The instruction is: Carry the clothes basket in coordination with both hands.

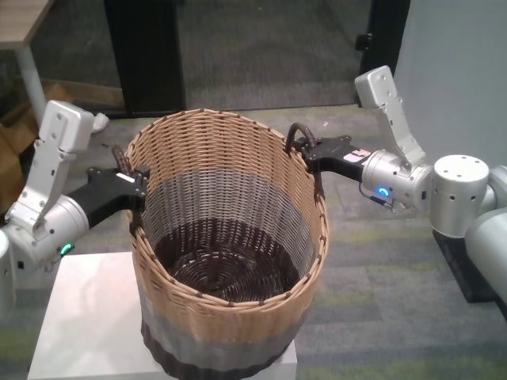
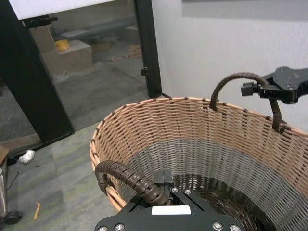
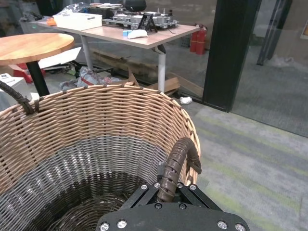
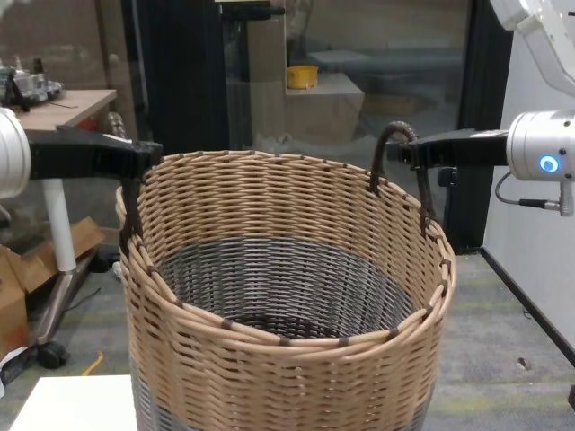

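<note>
The clothes basket (image 1: 230, 261) is a large round wicker one with a tan upper band, a grey middle band and a dark base. It stands upright over a white pedestal (image 1: 87, 317); I cannot tell whether it touches it. My left gripper (image 1: 133, 182) is shut on the basket's left loop handle (image 2: 122, 173) at the rim. My right gripper (image 1: 310, 152) is shut on the right loop handle (image 3: 180, 154), and it also shows across the basket in the left wrist view (image 2: 250, 89). Both grippers show level with the rim in the chest view, the left one (image 4: 135, 153) and the right one (image 4: 404, 153).
A black door frame (image 1: 146, 55) and glass wall stand behind the basket. A round wooden table (image 3: 29, 45) and a cluttered desk (image 3: 125, 33) are off to my left. Grey-green carpet (image 1: 380, 269) surrounds the pedestal.
</note>
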Action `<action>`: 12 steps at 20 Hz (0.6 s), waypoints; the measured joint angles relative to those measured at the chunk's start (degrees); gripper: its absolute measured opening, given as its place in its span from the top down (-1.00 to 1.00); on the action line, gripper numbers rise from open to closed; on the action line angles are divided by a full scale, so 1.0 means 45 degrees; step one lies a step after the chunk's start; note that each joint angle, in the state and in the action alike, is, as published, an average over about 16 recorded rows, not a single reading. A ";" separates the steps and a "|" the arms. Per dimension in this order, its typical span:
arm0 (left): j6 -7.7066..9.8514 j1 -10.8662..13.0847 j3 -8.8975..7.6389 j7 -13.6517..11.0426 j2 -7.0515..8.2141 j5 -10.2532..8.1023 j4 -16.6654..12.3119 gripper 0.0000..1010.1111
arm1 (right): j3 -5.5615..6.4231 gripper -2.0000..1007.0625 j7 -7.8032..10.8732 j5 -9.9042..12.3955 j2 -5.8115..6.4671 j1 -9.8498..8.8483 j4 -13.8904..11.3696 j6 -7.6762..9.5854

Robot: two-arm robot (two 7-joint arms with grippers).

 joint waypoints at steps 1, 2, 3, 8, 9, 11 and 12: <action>-0.0003 -0.0002 0.0015 -0.0001 -0.0009 0.0049 0.0032 1.00 | 0.0008 0.96 0.0023 -0.0044 -0.0039 0.0030 0.0100 -0.0054; -0.0006 -0.0004 0.0030 -0.0005 -0.0018 0.0102 0.0061 1.00 | 0.0018 0.96 0.0044 -0.0085 -0.0075 0.0052 0.0185 -0.0101; -0.0011 -0.0006 0.0047 -0.0009 -0.0024 0.0157 0.0084 1.00 | 0.0028 0.96 0.0065 -0.0126 -0.0110 0.0072 0.0265 -0.0145; -0.0026 -0.0016 0.0141 -0.0048 -0.0042 0.0464 0.0161 1.00 | 0.0093 0.96 0.0166 -0.0306 -0.0258 0.0117 0.0556 -0.0300; -0.0035 -0.0017 0.0161 -0.0069 -0.0043 0.0527 0.0176 1.00 | 0.0108 0.96 0.0189 -0.0334 -0.0284 0.0123 0.0607 -0.0323; -0.0059 -0.0017 0.0200 -0.0112 -0.0045 0.0644 0.0207 1.00 | 0.0136 0.96 0.0236 -0.0381 -0.0333 0.0137 0.0705 -0.0356; -0.0071 -0.0018 0.0218 -0.0134 -0.0045 0.0695 0.0223 1.00 | 0.0148 0.96 0.0255 -0.0398 -0.0356 0.0144 0.0750 -0.0365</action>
